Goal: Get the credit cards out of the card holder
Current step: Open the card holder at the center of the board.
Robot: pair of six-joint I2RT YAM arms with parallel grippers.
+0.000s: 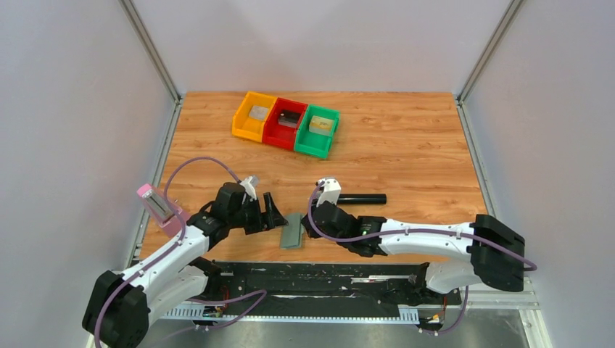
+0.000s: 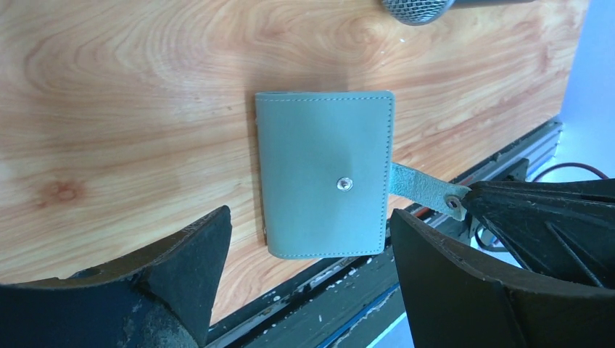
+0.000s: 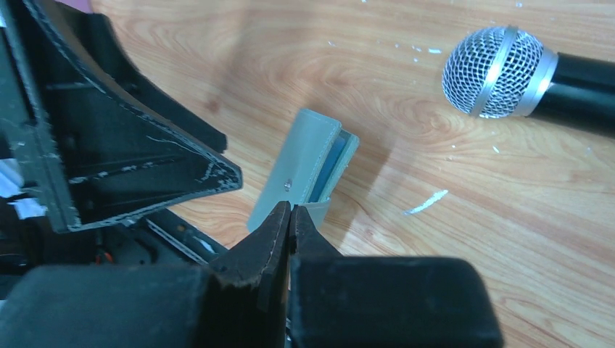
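The card holder (image 1: 292, 232) is a pale blue-grey folded case lying on the wood at the table's near edge. In the left wrist view the card holder (image 2: 323, 181) lies flat with its snap stud up, and its strap (image 2: 424, 190) runs right to the right gripper's fingertips (image 2: 479, 203). My right gripper (image 3: 290, 209) is shut on the strap's end, and the holder's (image 3: 301, 167) top panel is slightly raised, showing a blue inner edge. My left gripper (image 2: 310, 217) stands open just short of the holder, its fingers wider than the case. The credit cards are hidden.
A black microphone (image 1: 361, 199) with a silver mesh head (image 3: 500, 72) lies just beyond the right gripper (image 1: 308, 226). Yellow (image 1: 254, 116), red (image 1: 285, 123) and green (image 1: 318, 130) bins stand in a row at the back. A black rail (image 1: 326, 279) runs along the near edge.
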